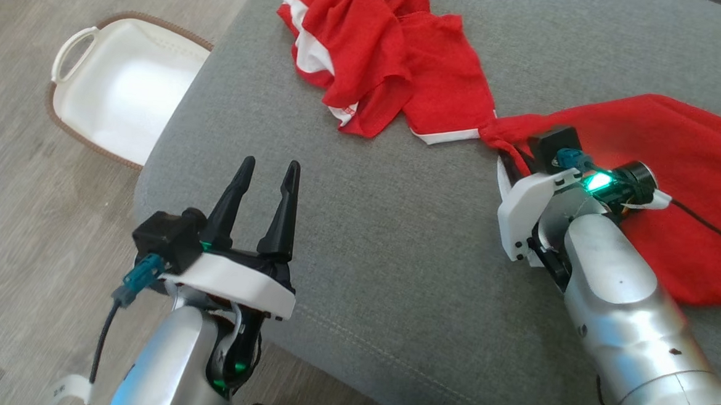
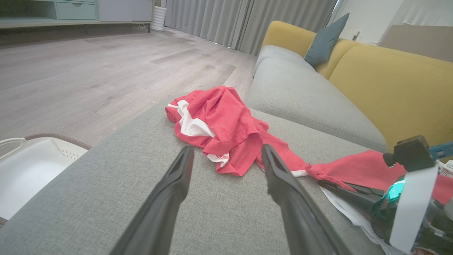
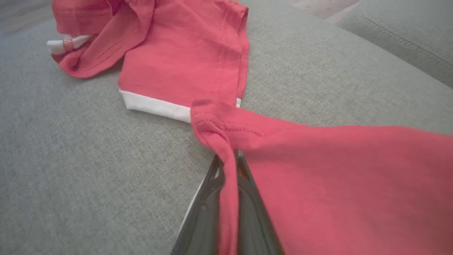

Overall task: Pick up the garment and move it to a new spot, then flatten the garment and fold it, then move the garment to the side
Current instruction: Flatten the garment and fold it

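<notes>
The garment (image 1: 404, 75) is strewn crumpled across the sofa (image 1: 364, 258). A bunched fold is clamped in the right pincer (image 3: 228, 166); the left pincer (image 1: 271, 164) is held apart, clear of the cloth.

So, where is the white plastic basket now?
In the head view, the white plastic basket sits on the wooden floor at upper left, beside the left edge of the grey fabric cushion, beyond the open left end effector.

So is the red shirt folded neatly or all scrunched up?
Scrunched up. The red shirt lies bunched in wrinkly heaps on the grey cushion, not flat.
</notes>
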Tool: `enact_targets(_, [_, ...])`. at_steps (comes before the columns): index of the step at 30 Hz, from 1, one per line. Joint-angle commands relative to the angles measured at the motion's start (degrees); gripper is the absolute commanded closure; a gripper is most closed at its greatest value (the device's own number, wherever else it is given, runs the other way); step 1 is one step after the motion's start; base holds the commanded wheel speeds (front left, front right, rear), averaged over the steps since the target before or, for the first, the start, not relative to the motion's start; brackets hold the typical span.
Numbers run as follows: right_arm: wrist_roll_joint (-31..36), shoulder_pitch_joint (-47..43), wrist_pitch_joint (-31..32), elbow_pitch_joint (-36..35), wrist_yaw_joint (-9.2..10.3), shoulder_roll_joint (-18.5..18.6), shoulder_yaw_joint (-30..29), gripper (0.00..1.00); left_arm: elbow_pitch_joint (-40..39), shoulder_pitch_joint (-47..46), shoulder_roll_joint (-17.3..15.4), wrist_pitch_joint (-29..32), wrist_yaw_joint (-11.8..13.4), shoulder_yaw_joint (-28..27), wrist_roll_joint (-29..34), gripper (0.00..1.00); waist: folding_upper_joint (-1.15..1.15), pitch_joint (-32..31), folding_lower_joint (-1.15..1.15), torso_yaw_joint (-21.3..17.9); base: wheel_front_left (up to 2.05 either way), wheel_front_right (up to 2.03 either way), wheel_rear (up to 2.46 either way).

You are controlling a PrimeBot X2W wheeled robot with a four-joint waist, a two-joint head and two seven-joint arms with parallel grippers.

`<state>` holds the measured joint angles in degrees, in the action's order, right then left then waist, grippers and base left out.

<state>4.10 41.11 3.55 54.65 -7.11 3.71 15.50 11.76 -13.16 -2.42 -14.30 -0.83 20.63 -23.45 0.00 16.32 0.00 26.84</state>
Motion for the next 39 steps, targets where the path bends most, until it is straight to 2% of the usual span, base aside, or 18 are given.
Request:
enact_targets(1, [-0.11,0.64,-0.92,-0.72,-0.37,-0.83,0.71,1.0,-1.53,-2.07,-0.46,-0.7,0.43,-1.86,-0.21,0.0,0.0,-0.29,0.0,-0.43,0.0,0.0,0.0])
enact_targets(7, [-5.13,-0.12,-4.96,-2.84,-0.37,-0.83,1.31,1.0,-0.89,-1.29,-0.46,-0.7,0.11,-2.98,0.94,0.0,0.0,-2.67,0.0,-3.72,0.0,0.0,0.0])
enact_targets(12, [-12.04,-0.98,-8.52,-8.31,-0.37,-0.83,1.26,1.0,-0.87,0.01,-0.46,-0.7,-0.22,-4.84,2.48,0.0,0.0,-5.32,0.0,-9.14,0.0,0.0,0.0])
enact_targets(15, [-13.25,-1.19,-9.71,-12.75,-0.37,-0.83,-1.1,1.0,-1.13,0.68,-0.46,-0.7,-0.48,-5.97,3.1,0.0,0.0,-6.37,0.0,-13.41,0.0,0.0,0.0])
enact_targets(22, [-8.83,-6.32,-7.25,-28.28,-0.37,-0.42,-14.99,1.0,-1.73,1.27,-0.46,-0.7,-1.15,-7.14,4.22,0.0,0.0,-7.61,0.0,-22.4,0.0,0.0,0.0])
enact_targets(27, [-5.79,-13.54,-1.1,-42.19,-0.37,0.02,-25.76,1.0,-2.04,0.75,-0.46,-0.7,-1.41,-7.48,4.8,0.0,0.0,-7.13,0.0,-26.46,0.0,0.0,0.0])
enact_targets(30, [-4.65,-17.59,1.68,-47.8,-0.37,-0.23,-31.94,1.0,-1.96,0.42,-0.46,-0.7,-1.69,-7.81,5.17,0.0,0.0,-6.67,0.0,-28.21,0.0,0.0,0.0])
enact_targets(35, [-0.22,-21.15,2.9,-50.69,-0.37,-0.61,-42.03,1.0,-1.9,-0.17,-0.46,-0.7,-2.02,-7.84,5.56,0.0,0.0,-6.05,0.0,-29.72,0.0,0.0,0.0])
enact_targets(39, [1.85,-21.76,3.58,-49.04,-0.37,-0.78,-46.47,1.0,-1.53,-0.54,-0.46,-0.7,-2.42,-8.02,5.82,0.0,0.0,-5.81,0.0,-30.19,0.0,0.0,0.0])
